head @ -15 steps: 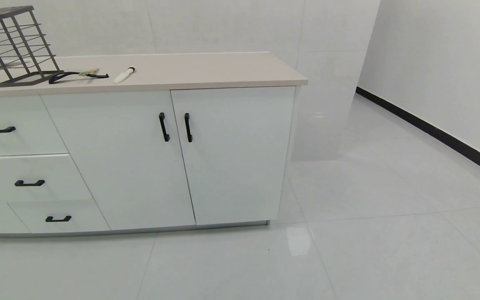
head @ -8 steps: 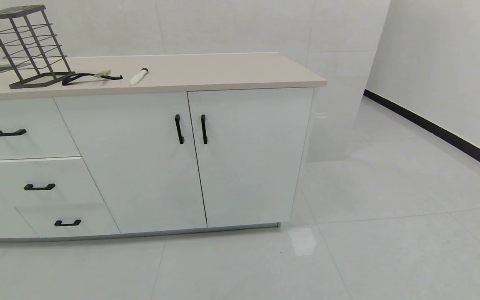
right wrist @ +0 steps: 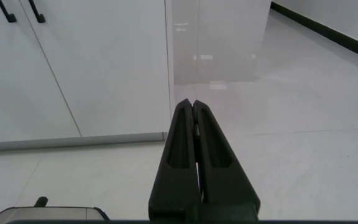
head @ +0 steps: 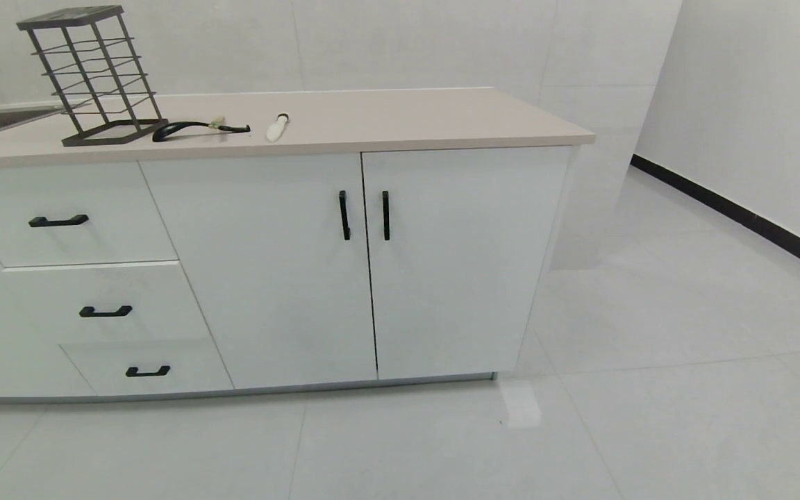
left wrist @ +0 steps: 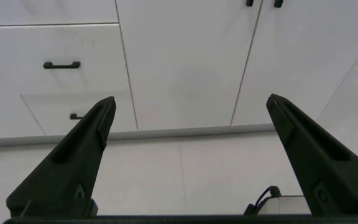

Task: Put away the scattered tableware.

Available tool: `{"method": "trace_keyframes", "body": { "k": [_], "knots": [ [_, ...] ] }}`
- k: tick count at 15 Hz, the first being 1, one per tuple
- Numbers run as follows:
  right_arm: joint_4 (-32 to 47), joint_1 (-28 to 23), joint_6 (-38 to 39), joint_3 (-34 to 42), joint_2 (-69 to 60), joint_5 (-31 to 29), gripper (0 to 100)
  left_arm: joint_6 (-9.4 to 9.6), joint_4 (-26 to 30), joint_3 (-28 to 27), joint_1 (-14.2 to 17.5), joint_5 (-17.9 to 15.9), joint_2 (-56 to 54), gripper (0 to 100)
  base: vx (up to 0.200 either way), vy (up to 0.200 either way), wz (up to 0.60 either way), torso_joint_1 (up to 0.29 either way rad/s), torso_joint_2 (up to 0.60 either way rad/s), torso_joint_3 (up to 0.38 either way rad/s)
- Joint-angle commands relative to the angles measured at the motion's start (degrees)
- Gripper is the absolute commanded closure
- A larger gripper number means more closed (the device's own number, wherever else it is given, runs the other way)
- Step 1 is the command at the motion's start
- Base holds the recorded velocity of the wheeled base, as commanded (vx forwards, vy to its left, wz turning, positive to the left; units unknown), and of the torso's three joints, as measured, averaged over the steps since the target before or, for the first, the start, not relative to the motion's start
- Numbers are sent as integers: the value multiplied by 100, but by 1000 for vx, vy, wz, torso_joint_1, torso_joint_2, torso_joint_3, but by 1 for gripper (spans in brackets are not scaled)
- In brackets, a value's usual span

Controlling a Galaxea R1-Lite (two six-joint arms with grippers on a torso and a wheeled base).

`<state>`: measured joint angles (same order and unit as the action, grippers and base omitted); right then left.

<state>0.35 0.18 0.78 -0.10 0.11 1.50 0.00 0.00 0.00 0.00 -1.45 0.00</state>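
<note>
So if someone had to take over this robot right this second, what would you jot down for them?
Left gripper: open, empty, held above countertop height in front of the cabinet.
Right gripper: shut, holding nothing, above countertop height by the cabinet's end.
Things: a black-handled utensil and a white-handled utensil lie loose on the countertop, beside the wire rack, which looks empty.
Done: nothing put away yet.
Left: pick up both utensils and stow them, probably in the rack.
</note>
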Motion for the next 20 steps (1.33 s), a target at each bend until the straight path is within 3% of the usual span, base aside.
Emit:
{"method": "trace_keyframes", "body": {
  "k": [1,7,17,20],
  "knots": [
    [0,-1,1,1,7,8,100,0,0,0,-9,4,0,0,0,0,600,2,-2,2],
    [0,-9,10,1,7,8,100,-18,0,0,-9,4,0,0,0,0,100,0,0,0],
    [0,-9,10,1,7,8,100,-9,9,0,-9,4,0,0,200,200,0,3,1,3],
    [0,-9,1,1,15,8,100,0,0,0,-9,4,0,0,0,133,0,2,-2,2]
  ]
}}
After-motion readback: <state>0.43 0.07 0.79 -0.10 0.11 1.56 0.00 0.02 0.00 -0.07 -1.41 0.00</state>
